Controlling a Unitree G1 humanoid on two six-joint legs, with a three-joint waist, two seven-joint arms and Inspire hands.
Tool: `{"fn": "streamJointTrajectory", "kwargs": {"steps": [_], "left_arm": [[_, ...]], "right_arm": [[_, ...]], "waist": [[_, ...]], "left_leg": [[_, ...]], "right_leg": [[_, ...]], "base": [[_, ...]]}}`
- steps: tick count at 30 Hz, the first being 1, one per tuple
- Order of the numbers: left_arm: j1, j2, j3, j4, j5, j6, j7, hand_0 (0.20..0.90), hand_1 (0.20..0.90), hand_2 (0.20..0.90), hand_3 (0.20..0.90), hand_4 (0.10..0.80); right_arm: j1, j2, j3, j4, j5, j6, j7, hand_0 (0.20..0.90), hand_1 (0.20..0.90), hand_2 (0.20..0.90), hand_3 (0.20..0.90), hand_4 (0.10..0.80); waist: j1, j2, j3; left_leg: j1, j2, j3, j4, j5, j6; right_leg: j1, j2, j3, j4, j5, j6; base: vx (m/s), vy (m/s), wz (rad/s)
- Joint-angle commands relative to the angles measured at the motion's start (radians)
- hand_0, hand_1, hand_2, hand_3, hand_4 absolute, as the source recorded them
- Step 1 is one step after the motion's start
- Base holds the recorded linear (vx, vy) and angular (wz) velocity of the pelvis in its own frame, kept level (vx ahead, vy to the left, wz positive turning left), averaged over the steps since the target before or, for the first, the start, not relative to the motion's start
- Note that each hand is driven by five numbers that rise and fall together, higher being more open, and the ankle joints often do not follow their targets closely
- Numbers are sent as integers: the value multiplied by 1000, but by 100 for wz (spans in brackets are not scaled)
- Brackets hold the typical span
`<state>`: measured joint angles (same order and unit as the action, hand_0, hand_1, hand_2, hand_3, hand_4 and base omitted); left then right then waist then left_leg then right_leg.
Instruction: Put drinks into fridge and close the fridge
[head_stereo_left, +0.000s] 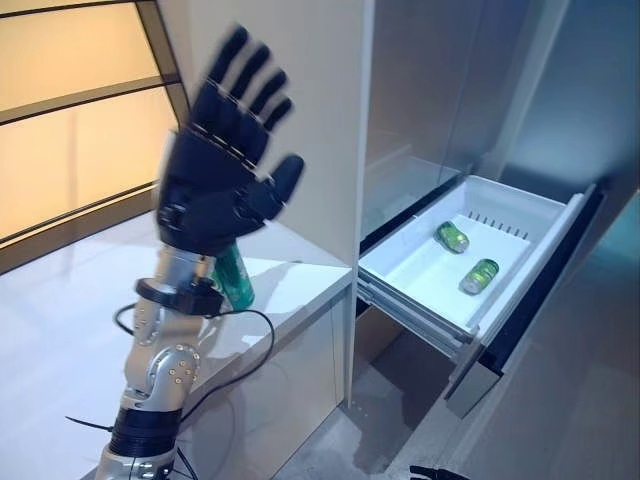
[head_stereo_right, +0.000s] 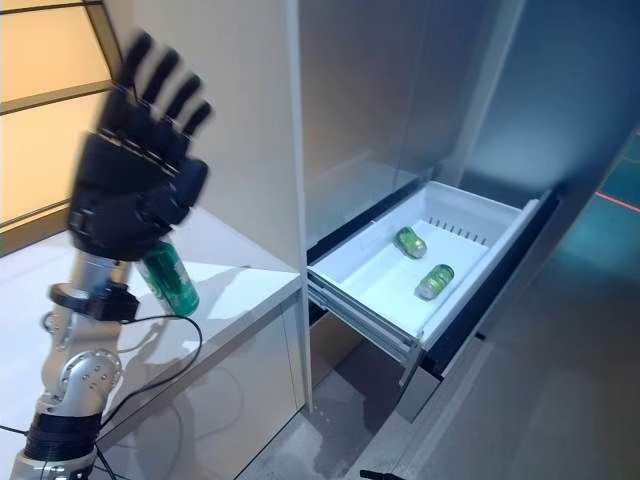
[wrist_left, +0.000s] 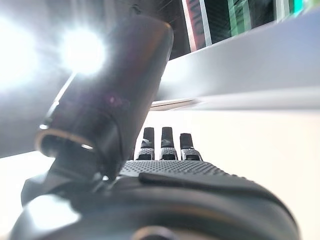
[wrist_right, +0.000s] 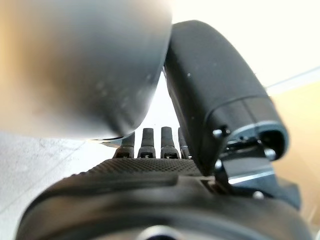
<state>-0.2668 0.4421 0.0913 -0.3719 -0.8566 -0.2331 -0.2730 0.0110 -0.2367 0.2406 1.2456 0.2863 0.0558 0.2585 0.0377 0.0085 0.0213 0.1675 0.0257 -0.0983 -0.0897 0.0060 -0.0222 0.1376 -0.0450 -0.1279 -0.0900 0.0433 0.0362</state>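
My left hand (head_stereo_left: 222, 170) is raised above the white counter (head_stereo_left: 60, 330), open, with its fingers straight and spread and nothing in it. Behind its wrist a green drink can (head_stereo_left: 235, 278) stands slightly tilted on the counter, apart from the fingers. To the right the fridge's white drawer (head_stereo_left: 525, 215) is pulled out. Two green cans lie in it, one further back (head_stereo_left: 452, 237) and one nearer the front (head_stereo_left: 480, 276). My right hand (wrist_right: 150, 170) shows in its own wrist view, with straight fingers (wrist_right: 148, 140) and holding nothing.
The tall pale fridge side panel (head_stereo_left: 320, 120) rises between the counter and the drawer. The drawer's dark front panel (head_stereo_left: 545, 285) juts out over the grey floor (head_stereo_left: 560, 400). A window with dark frames (head_stereo_left: 70, 100) lies behind the counter.
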Motion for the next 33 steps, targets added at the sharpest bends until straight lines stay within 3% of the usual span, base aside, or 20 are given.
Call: {"fn": "streamJointTrajectory", "kwargs": {"steps": [1,7,20,33], "left_arm": [[-162,48,2,-81,52,-64,20,900,900,900,900,800],[-150,63,8,-88,158,-89,92,900,900,900,900,800],[-25,99,34,-4,169,53,184,900,900,900,900,800],[72,100,63,118,61,132,67,900,900,900,900,800]], "right_arm": [[-15,68,63,58,2,-6,-3,900,900,900,900,800],[-29,68,80,60,-15,0,4,900,900,900,900,800],[-63,41,86,31,-32,34,22,900,900,900,900,800],[-59,6,52,16,-53,55,52,900,900,900,900,800]], "waist": [[11,-20,-13],[29,-20,-11],[89,-15,4],[94,-7,12]], "left_leg": [[-11,-62,46,2,-35,50],[-14,-63,32,2,-30,46],[-27,-69,-15,2,-11,35],[-13,-66,-5,2,-18,32]], "right_leg": [[23,5,29,16,-31,-3],[26,3,16,17,-34,-4],[41,-5,-44,20,-43,-5],[57,-9,-53,24,-57,-4]], "base": [[5,2,8],[1,1,1],[0,19,13],[7,13,5]]}}
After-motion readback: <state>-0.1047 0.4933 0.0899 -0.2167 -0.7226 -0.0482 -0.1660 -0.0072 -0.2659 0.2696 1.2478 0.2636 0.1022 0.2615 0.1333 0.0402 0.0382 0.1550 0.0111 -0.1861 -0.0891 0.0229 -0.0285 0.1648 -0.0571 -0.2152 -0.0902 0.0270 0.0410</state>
